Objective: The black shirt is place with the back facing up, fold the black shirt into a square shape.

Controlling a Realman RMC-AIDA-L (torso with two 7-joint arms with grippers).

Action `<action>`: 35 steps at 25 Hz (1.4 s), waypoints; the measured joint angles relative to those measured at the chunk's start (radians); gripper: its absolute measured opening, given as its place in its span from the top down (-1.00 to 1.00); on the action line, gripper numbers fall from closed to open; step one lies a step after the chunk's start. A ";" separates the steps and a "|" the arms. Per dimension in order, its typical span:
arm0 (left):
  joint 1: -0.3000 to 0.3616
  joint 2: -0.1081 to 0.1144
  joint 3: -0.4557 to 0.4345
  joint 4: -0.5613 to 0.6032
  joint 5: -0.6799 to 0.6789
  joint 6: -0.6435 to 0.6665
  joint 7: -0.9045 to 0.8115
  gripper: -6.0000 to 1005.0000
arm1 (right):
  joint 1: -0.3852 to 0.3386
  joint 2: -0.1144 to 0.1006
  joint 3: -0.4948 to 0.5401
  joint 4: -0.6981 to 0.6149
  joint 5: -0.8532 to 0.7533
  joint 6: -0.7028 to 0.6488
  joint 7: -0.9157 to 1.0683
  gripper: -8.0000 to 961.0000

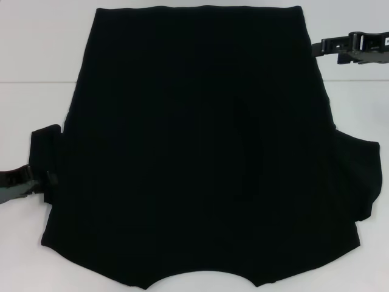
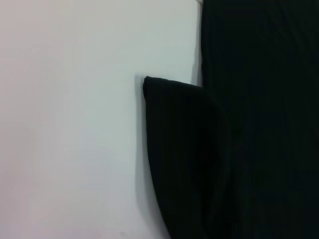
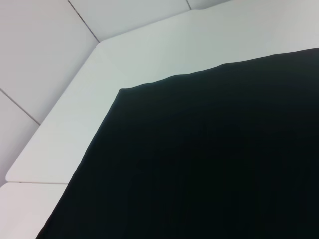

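Observation:
The black shirt [image 1: 200, 152] lies spread flat on the white table [image 1: 36, 61], plain side up, with its straight hem at the far end and the curved neckline at the near edge. My left gripper [image 1: 47, 181] is at the tip of the shirt's left sleeve [image 1: 45, 143], touching or just over its edge. In the left wrist view that sleeve [image 2: 184, 149] lies bunched beside the body. My right gripper [image 1: 319, 47] hovers just off the far right corner of the shirt, apart from the cloth. The right wrist view shows a hem corner [image 3: 122, 90].
The right sleeve [image 1: 358, 176] fans out near the table's right side. Bare white table [image 3: 75, 124] shows beyond the hem and along both sides. A seam in the table surface [image 1: 30, 82] runs across at the far left.

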State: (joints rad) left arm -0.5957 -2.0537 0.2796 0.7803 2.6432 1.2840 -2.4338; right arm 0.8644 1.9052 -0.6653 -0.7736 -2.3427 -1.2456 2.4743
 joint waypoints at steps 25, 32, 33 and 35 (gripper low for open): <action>0.008 0.021 -0.008 0.074 0.007 -0.002 -0.018 0.97 | -0.006 -0.003 0.019 -0.003 0.002 -0.001 -0.001 -0.59; 0.009 0.033 -0.046 0.111 0.061 -0.031 -0.053 0.95 | -0.009 -0.005 0.020 -0.003 0.003 -0.002 0.001 -0.58; 0.009 0.033 -0.049 0.113 0.063 -0.035 -0.059 0.95 | -0.010 -0.005 0.021 -0.003 0.003 -0.003 0.001 -0.58; 0.010 0.033 -0.050 0.117 0.067 -0.050 -0.070 0.94 | -0.010 -0.005 0.021 -0.003 0.003 -0.003 0.001 -0.57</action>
State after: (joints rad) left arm -0.5857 -2.0209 0.2292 0.8971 2.7106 1.2337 -2.5040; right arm 0.8546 1.9006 -0.6439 -0.7762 -2.3394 -1.2484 2.4755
